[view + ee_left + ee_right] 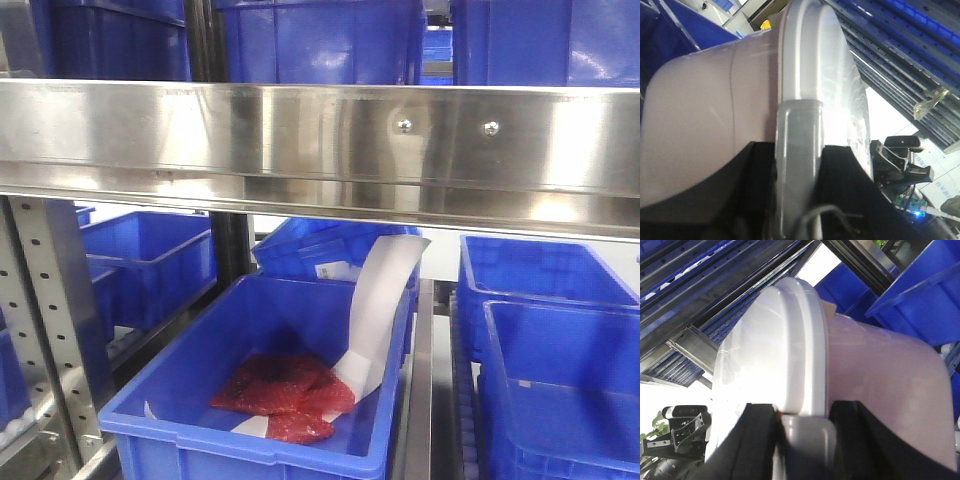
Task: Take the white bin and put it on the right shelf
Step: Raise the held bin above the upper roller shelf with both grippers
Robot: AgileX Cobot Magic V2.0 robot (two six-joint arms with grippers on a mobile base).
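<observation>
Direction of white bin point(700, 125): in the left wrist view the lid point(810, 60) faces right and the body lies to the left; in the right wrist view the white bin point(880, 375) is mirrored, with the lid point(765, 355) facing left
Long axis: it runs away from each wrist camera; the tilt against the floor I cannot tell
Look of the bin: pale pinkish-white plastic, rounded corners, smooth side, flat white lid that overhangs as a thick rim
Place of the bin: held in the air close to blue crates and rack rails, seen only by the wrist cameras
Left gripper point(799, 149): clenched on the bin, black fingers on both sides of a grey clip point(797, 165) at the lid rim
Right gripper point(804, 412): clenched on the bin in the same way, around a grey clip point(807, 437)
Shelf ahead point(250, 140): one shiny steel rail with two bolts point(404, 126)
Blue crates: three above the rail, at least five below
Front crate point(180, 415): red pouches point(280, 385) and one white paper strip point(375, 310)
</observation>
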